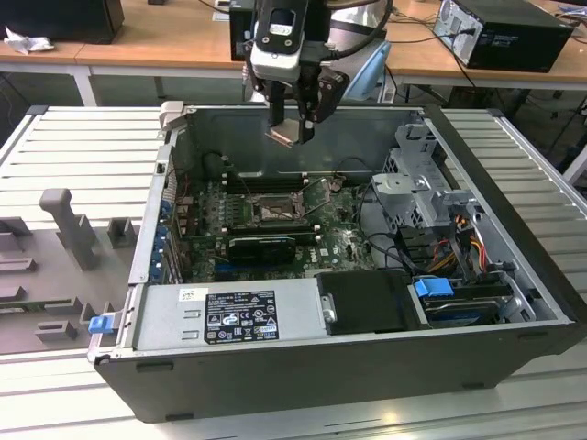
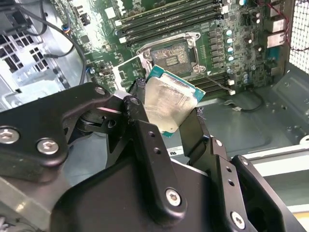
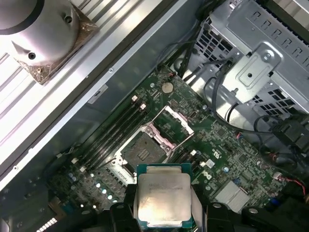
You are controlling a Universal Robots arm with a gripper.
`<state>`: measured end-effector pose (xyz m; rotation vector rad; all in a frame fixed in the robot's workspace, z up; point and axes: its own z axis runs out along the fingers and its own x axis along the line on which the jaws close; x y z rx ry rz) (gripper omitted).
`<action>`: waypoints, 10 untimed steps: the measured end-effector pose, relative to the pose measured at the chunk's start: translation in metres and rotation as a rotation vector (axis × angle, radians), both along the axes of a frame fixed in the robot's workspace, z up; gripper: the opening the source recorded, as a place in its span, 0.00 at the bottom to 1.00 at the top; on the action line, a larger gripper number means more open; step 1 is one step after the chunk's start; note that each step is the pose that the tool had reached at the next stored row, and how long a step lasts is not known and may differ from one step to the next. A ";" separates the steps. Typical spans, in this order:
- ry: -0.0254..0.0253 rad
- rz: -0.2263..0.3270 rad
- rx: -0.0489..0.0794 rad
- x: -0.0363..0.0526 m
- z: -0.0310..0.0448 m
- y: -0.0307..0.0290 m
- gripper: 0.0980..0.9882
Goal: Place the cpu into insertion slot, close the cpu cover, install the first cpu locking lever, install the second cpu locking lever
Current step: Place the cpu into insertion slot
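Observation:
My gripper (image 1: 292, 126) hangs over the open computer case, above the rear part of the green board. It is shut on the cpu (image 1: 282, 135), a small square chip with a pale metal top, gripped by two opposite edges in both wrist views (image 2: 169, 104) (image 3: 163, 200). The insertion slot (image 1: 273, 213) lies below on the board with its greyish pin field bare (image 2: 170, 54) (image 3: 141, 152). The cpu cover (image 3: 174, 122) is swung up beside the slot, a silver frame with a square window (image 2: 129, 68). A thin lever rod (image 2: 217, 82) sticks out next to the slot.
Long black memory slots (image 3: 113, 133) run beside the socket. A metal drive cage (image 1: 417, 192) with cables fills the case on the exterior view's right. A grey labelled box (image 1: 234, 312) sits at the front. A silver robot arm base stands outside the case wall.

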<state>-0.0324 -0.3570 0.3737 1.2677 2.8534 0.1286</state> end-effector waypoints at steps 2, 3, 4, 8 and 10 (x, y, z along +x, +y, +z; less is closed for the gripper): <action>0.0000 -0.019 0.000 0.0000 0.0000 0.0000 0.48; 0.0000 -0.032 0.000 0.0000 0.0000 0.0000 0.48; 0.0000 -0.040 0.000 0.0000 0.0000 0.0000 0.48; 0.0000 -0.105 0.000 0.0000 -0.0001 0.0000 0.48; 0.0000 -0.127 0.000 0.0000 -0.0001 0.0000 0.48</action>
